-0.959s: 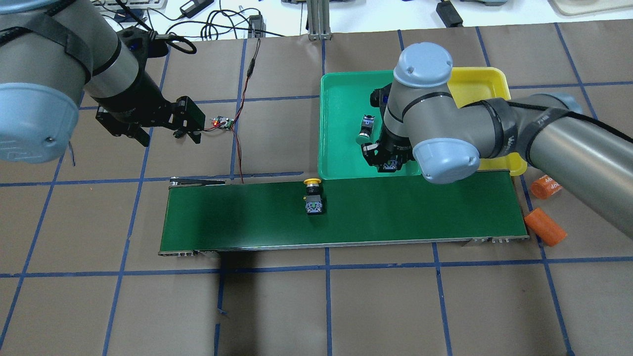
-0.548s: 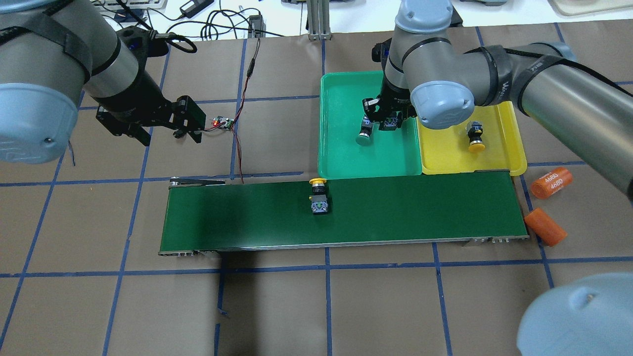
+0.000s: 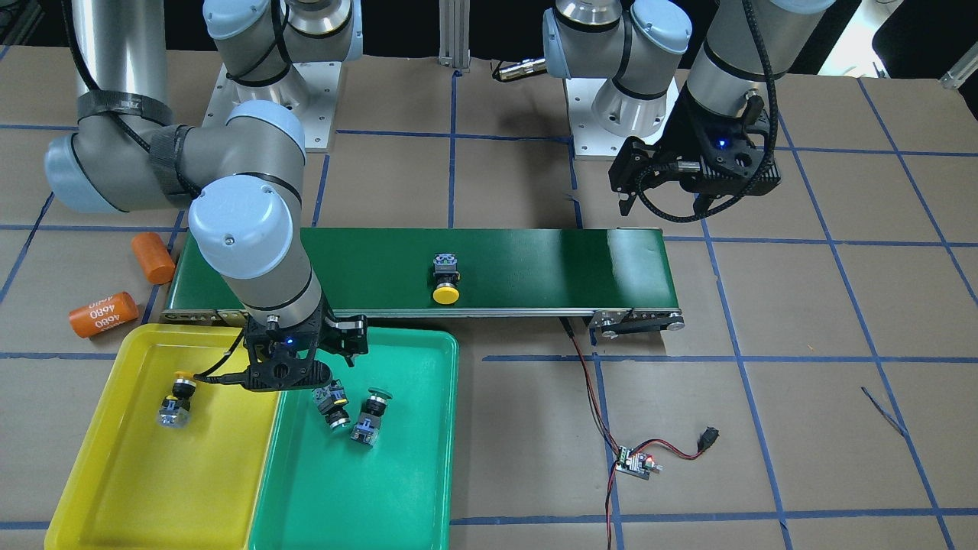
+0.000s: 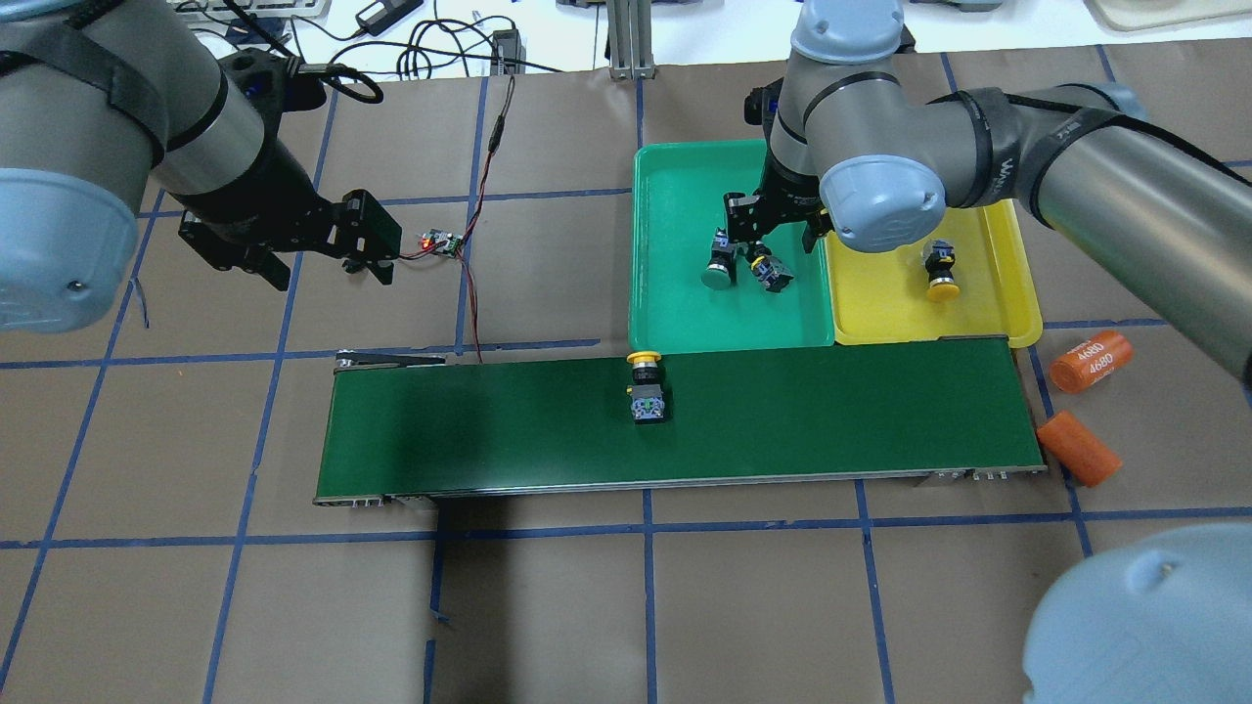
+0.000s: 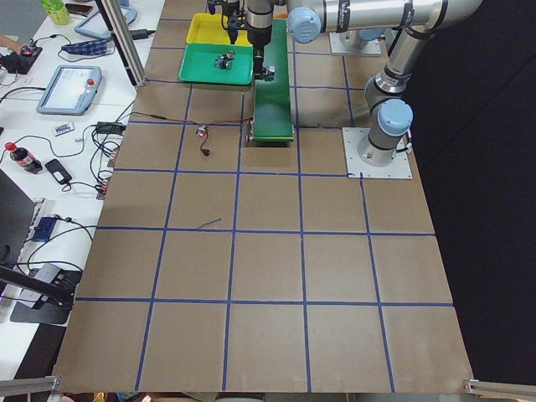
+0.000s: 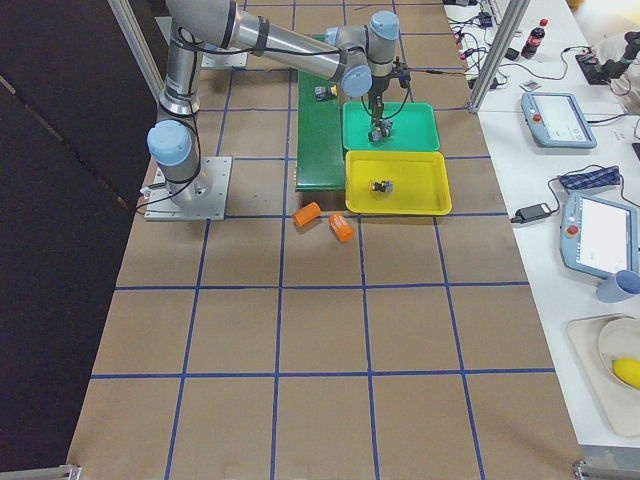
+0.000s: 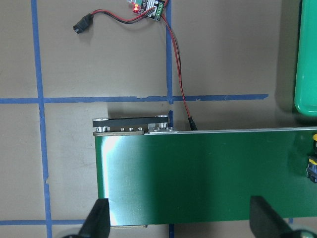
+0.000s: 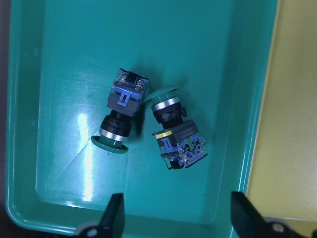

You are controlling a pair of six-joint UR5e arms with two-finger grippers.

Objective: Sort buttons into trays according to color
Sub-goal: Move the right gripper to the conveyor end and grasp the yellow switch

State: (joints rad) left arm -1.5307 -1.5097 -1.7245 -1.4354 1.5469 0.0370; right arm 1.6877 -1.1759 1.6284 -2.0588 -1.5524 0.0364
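right arm (image 4: 1105,166): right jaws spread, empty, facing down | left arm (image 4: 186,127): left jaws spread, empty, facing down

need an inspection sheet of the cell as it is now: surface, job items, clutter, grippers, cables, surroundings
Surface: brown paper table with a blue tape grid; dark-green conveyor lies across it.
Job's things: green button and second green button on their sides in the green tray; yellow button in the yellow tray; second yellow button on the conveyor, unsorted.
Clutter: orange cylinder marked 4680 and plain orange cylinder by the conveyor's end.
Grippers: right gripper open, empty, above the green tray; left gripper open, empty, near the conveyor's other end.
Cables: red wires from circuit board to conveyor; black cables at far edge.
Surroundings: side bench with screens.
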